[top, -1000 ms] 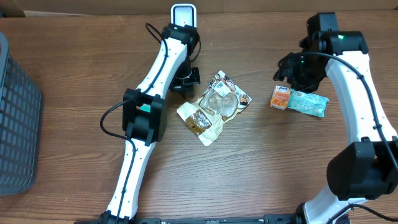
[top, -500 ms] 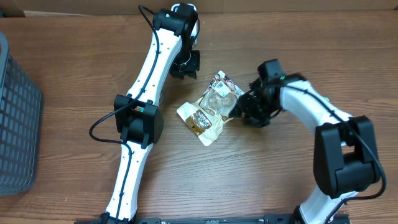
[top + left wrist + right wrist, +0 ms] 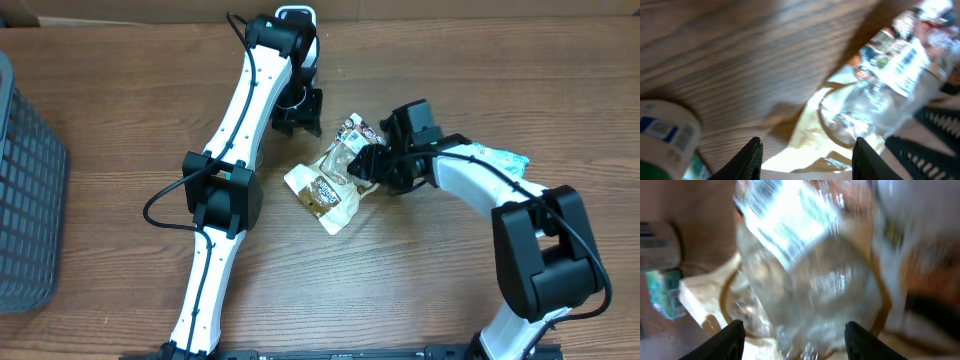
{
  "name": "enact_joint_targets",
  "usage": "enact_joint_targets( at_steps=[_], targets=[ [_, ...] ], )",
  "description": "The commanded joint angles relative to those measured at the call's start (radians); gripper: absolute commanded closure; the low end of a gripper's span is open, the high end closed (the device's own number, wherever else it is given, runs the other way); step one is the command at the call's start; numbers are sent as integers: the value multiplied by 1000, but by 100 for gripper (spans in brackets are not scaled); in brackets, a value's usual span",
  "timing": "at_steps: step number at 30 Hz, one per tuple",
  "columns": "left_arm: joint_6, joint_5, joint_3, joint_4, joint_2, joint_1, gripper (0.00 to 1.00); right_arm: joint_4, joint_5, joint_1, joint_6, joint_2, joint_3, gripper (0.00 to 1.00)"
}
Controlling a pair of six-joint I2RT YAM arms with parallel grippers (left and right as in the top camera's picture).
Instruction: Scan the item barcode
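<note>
The snack packet (image 3: pixel 340 178) lies flat on the table (image 3: pixel 120 90), its long axis slanting from near-left to far-right. The right tool (image 3: pixel 368 166), fingers spread, hangs over the packet's right edge and is clearly nearer. The left tool (image 3: pixel 298 114), also spread and empty, sits just beyond the packet's far-left side.

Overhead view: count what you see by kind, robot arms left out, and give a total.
Clear snack pack: 1
Teal packet: 1
Grey basket: 1
White device: 1
Total: 4
</note>
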Motion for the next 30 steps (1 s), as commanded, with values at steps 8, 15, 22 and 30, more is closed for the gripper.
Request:
enact_joint_targets(
  at_steps=[8,15,22,30],
  targets=[
    [53,129,7,-3,-26,8,62,290,-57,-36,-8,-2,-2,38],
    [194,90,7,40,-17,-13,83,185,-93,-174,100,-27,43,43],
    [349,95,-42,194,-15,-79,96,-232,-199,-423,-203,-75,206,36],
    [283,85,-168,370,-15,-160,96,-398,-44,-475,-251,-74,206,32]
  ],
)
